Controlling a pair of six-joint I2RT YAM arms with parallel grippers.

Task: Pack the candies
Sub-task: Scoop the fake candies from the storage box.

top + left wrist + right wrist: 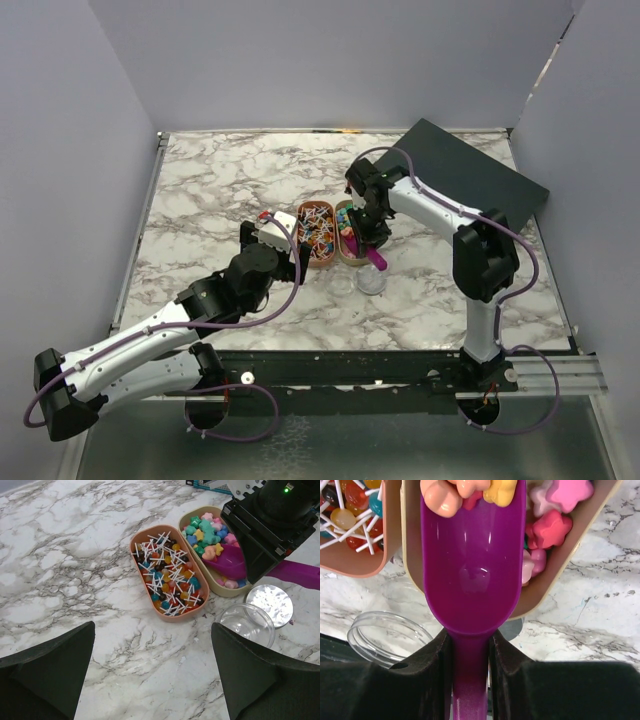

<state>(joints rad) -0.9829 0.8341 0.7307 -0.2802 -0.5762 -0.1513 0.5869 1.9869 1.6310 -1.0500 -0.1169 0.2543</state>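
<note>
The candies (207, 535) are small pastel shapes in pink, yellow, green, blue and orange, heaped in a tan oval tray (186, 517), which also shows in the top view (345, 215). My right gripper (470, 645) is shut on the handle of a purple scoop (472, 580). The scoop's bowl lies in that tray, with peach and yellow candies (470, 490) at its front lip. My left gripper (152, 645) is open over bare marble, left of the trays, with nothing between its fingers.
An orange tray of lollipops (167, 575) lies just left of the candy tray. A clear open jar (248, 624) and its round lid (270, 605) sit on the marble in front of the trays. A black board (470, 170) lies at the back right.
</note>
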